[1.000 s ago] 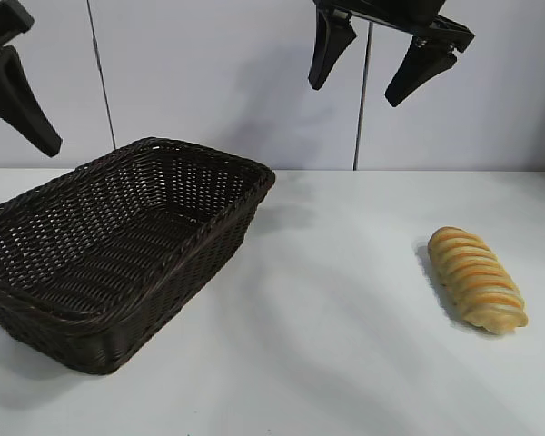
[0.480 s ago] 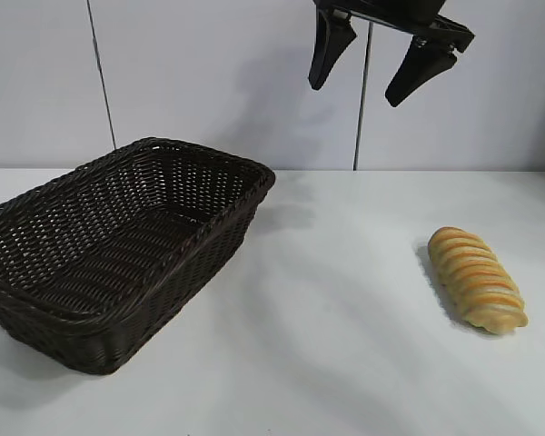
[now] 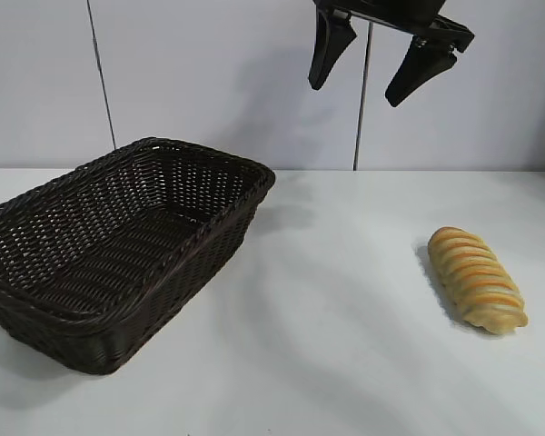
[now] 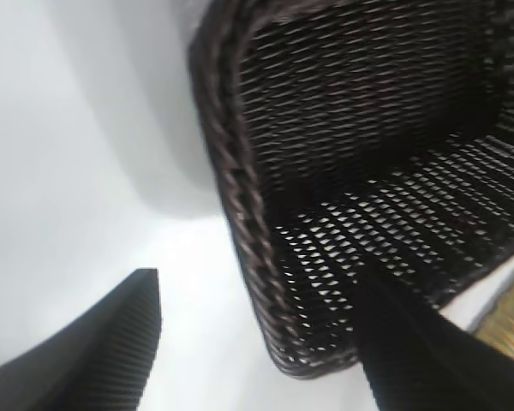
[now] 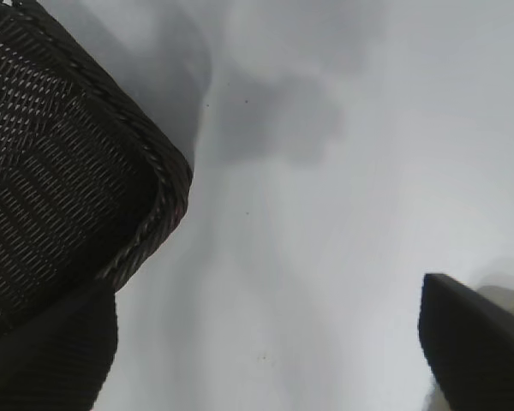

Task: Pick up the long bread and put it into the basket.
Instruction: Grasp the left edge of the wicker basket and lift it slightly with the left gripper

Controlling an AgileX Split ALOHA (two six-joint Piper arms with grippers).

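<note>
The long bread (image 3: 477,280), golden with orange-brown and cream ridges, lies on the white table at the right, far from the basket. The dark wicker basket (image 3: 209,238) stands at the left with nothing in it. High above the table's middle, at the back, my right gripper (image 3: 352,94) hangs open with nothing between its fingers. Its wrist view shows the same gripper (image 5: 270,291) over bare table beside a basket corner (image 5: 146,231). My left gripper (image 4: 259,274) is outside the exterior view. In its own view it is open and empty above a basket corner (image 4: 240,197), with the bread (image 4: 510,321) beyond.
A white tabletop (image 3: 345,345) stretches between basket and bread. A pale wall with vertical dark seams (image 3: 100,82) stands behind the table.
The left gripper's fingers, seen at the exterior view's left edge a second ago, have withdrawn out of that view. The right gripper, the bread and the basket have stayed put.
</note>
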